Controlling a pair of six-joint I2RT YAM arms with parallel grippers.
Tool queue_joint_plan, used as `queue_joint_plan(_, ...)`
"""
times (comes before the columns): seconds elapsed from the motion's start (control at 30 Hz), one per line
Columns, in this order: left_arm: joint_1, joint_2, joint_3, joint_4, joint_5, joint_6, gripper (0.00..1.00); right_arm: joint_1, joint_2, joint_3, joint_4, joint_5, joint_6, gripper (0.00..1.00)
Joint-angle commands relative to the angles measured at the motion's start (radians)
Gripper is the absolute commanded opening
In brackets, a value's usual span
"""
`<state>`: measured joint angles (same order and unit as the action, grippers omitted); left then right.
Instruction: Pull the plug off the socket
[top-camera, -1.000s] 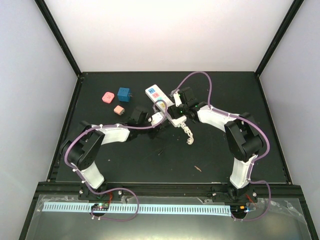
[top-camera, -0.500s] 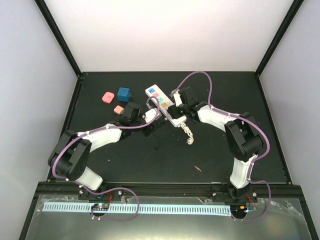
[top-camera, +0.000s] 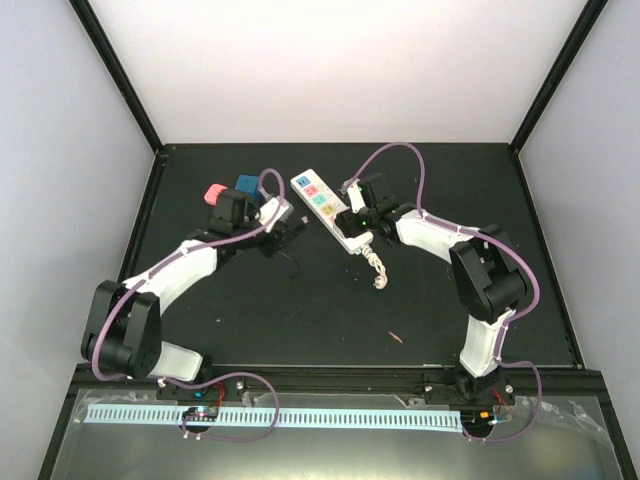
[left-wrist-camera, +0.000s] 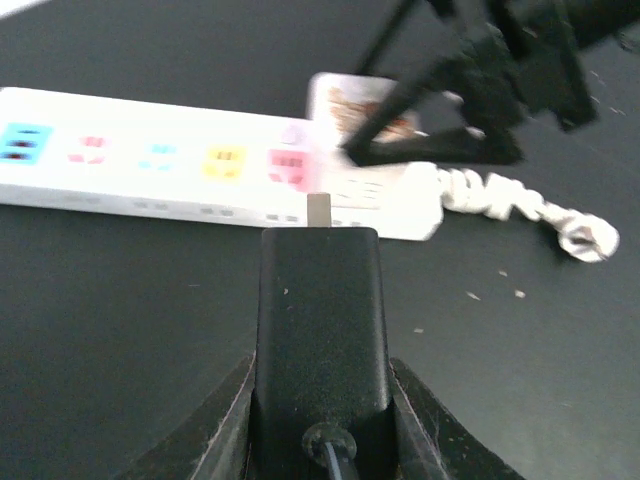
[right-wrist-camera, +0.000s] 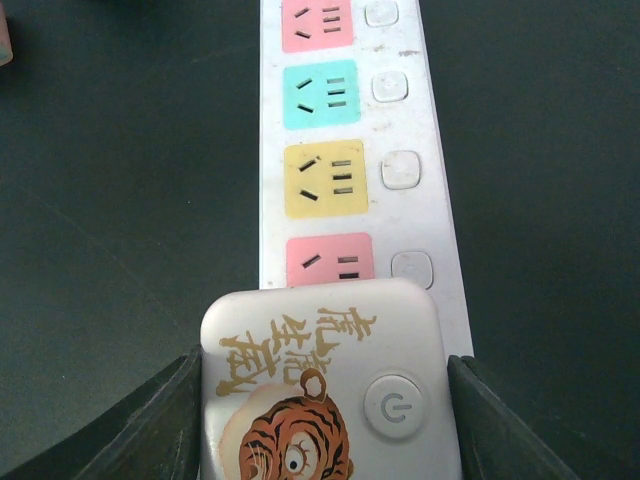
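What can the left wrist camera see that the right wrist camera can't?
Only the left wrist camera shows the black rectangular plug, held in the left gripper, prong bare, and the bundled white cord. Only the right wrist camera shows the small round white buttons beside the pastel outlets. Both show the long white plastic power strip, those outlets and the black table.

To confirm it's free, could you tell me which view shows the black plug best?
Left wrist: the plug fills the left hand, prong bare, apart from the socket. Top external shows a dark speck; right wrist, nothing.
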<state>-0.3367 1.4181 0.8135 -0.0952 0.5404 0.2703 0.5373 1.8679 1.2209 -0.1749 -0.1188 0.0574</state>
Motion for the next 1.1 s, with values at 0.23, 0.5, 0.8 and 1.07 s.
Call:
queue_joint_plan(0.23,0.307,-0.033,0.112,-0.127,0.106,-0.006,0.10,-0.015,0.049,-0.051,-0.128,0.001,-0.005,0.65)
queue_joint_plan(0.5,0.550,0.128,0.227,-0.184,0.141,-0.034,0.11,-0.016,0.016,-0.053,-0.126,-0.021,-0.008,0.86)
queue_joint_plan(0.8,0.761,0.363,0.370,-0.184,0.165,-0.085,0.14,-0.015,-0.041,-0.060,-0.111,-0.033,-0.009,0.96)
queue_joint_plan(1.07,0.826,0.535,0.537,-0.310,0.197,-0.118,0.20,-0.016,-0.105,-0.063,-0.099,-0.030,-0.022,1.00)
